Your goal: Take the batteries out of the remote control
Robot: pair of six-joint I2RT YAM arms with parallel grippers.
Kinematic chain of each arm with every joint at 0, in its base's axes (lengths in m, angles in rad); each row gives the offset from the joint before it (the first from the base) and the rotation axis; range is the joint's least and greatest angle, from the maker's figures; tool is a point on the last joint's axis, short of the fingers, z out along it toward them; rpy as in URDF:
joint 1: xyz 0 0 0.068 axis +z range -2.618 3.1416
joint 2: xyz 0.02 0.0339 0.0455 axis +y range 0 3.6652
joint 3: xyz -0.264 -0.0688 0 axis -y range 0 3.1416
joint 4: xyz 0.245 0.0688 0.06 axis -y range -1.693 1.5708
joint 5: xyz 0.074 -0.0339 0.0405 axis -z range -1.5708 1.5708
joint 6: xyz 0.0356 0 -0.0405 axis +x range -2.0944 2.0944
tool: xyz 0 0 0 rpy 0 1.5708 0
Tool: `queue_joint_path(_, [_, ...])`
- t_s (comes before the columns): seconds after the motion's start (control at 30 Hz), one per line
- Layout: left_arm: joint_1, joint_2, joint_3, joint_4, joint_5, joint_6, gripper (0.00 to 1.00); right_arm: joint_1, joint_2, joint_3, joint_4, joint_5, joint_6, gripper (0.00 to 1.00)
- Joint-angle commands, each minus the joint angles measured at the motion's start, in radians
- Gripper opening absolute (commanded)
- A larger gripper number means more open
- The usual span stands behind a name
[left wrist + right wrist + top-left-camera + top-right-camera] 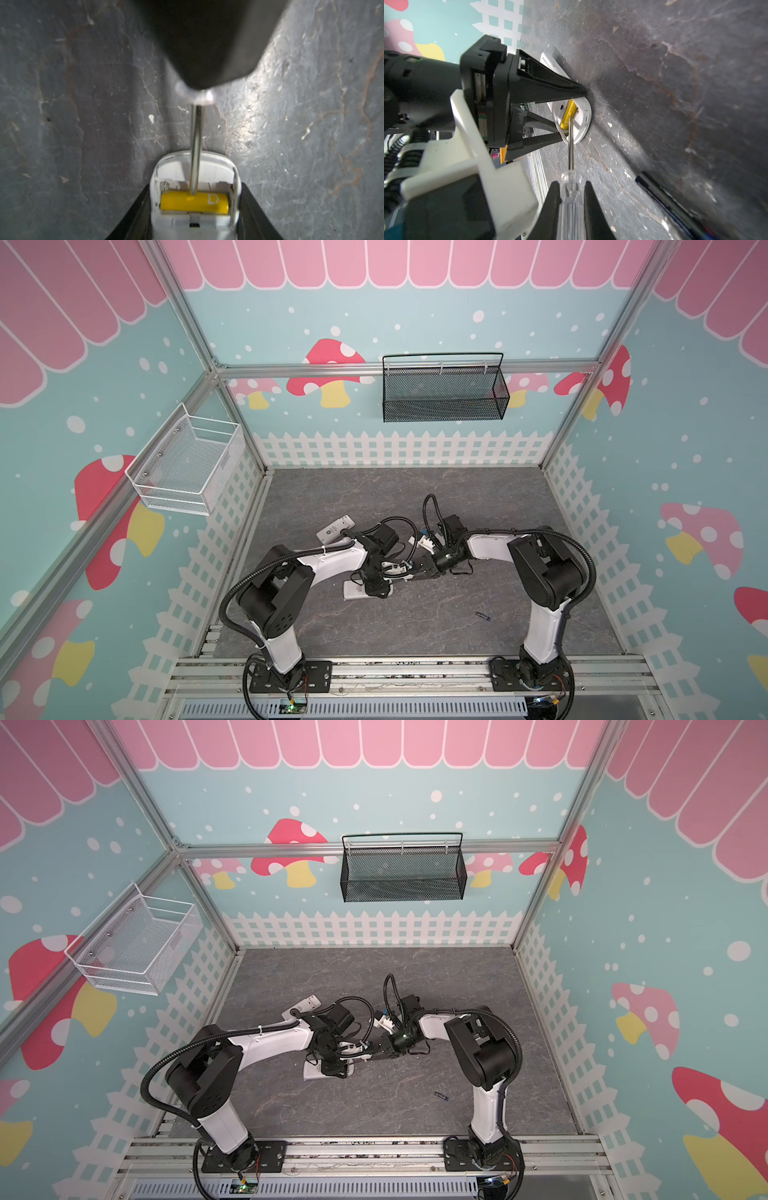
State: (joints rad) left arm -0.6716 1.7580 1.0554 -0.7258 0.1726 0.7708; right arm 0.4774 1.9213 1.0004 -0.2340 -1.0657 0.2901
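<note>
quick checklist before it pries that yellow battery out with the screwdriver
1. The remote is clamped between the left fingers: ok.
2. The screwdriver is gripped by the right fingers: ok.
3. Compartment cover off: ok.
4. Screwdriver tip touching the yellow battery: ok.
5. Tip wedged under the battery for leverage: cannot tell.
6. The loose dark battery lies clear of the work: ok.

Screwdriver (196, 145) tip on yellow battery (180, 201) inside open white remote (216, 168).
</note>
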Motion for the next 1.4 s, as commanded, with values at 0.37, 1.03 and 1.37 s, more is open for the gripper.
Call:
queue_joint_path(0.37, [0.000, -0.022, -0.033, 0.034, 0.007, 0.019, 0.34, -0.020, 0.013, -0.036, 0.050, 0.024, 0.027, 0.00])
queue_joint_path(1.03, [0.010, -0.020, -0.034, 0.054, 0.038, -0.001, 0.32, 0.037, -0.112, 0.041, -0.259, 0.139, 0.022, 0.00])
queue_joint_path(1.37, [-0.002, -0.005, -0.011, 0.040, 0.030, -0.013, 0.32, 0.078, -0.048, 0.064, -0.170, 0.177, 0.171, 0.00])
